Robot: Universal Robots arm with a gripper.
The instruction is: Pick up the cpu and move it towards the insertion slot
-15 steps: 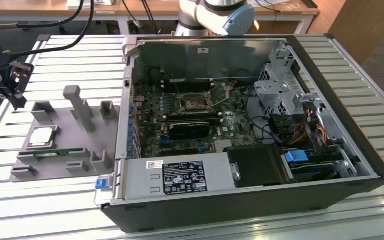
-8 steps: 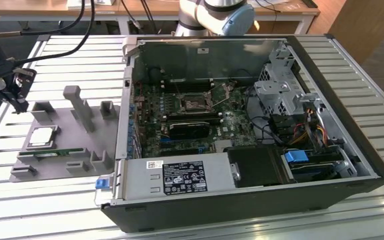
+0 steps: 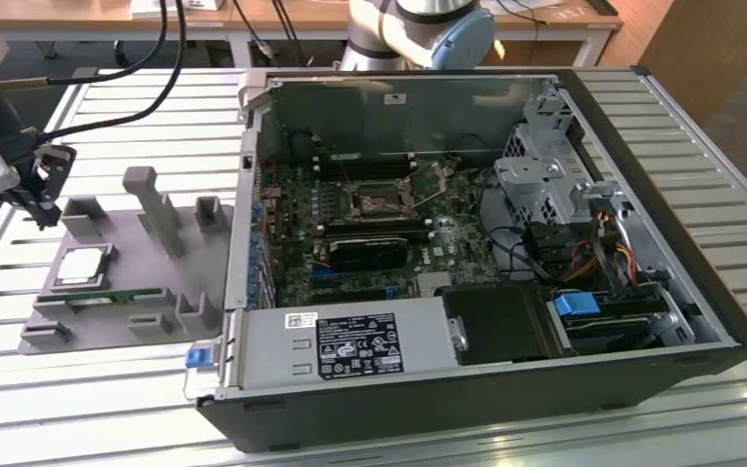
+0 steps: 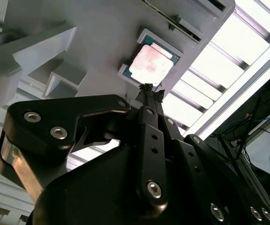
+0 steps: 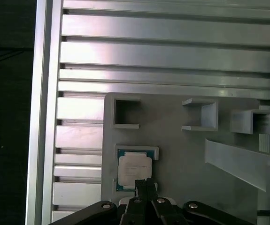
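Your jaws are closed, tips pressed together and holding nothing; in both wrist views they line up over one edge of the cpu [image 5: 134,169], a small flat square chip with a silvery-white metal face and a darker rim. It lies flat in a shallow square recess of the grey plastic tray [image 5: 181,154], and in the exterior view the jaws hang above it, apart from it, with the chip at about 5 o'clock from them. Just beside the chip, at its 5 o'clock, a narrow green memory stick [image 3: 112,297] rests in its own groove of the tray. The tray sits on the slatted aluminium surface [image 5: 172,51]. At the tray's 3 o'clock in the exterior view stands the open black computer case [image 3: 478,399], just beside it. Inside, on the green circuit board [image 3: 451,238], you find the insertion slot [image 3: 376,202], a square socket with a shiny metal frame and dark centre, well apart from the chip. Beyond the case, at 12 o'clock, rises the arm's grey and blue joint [image 3: 432,29].
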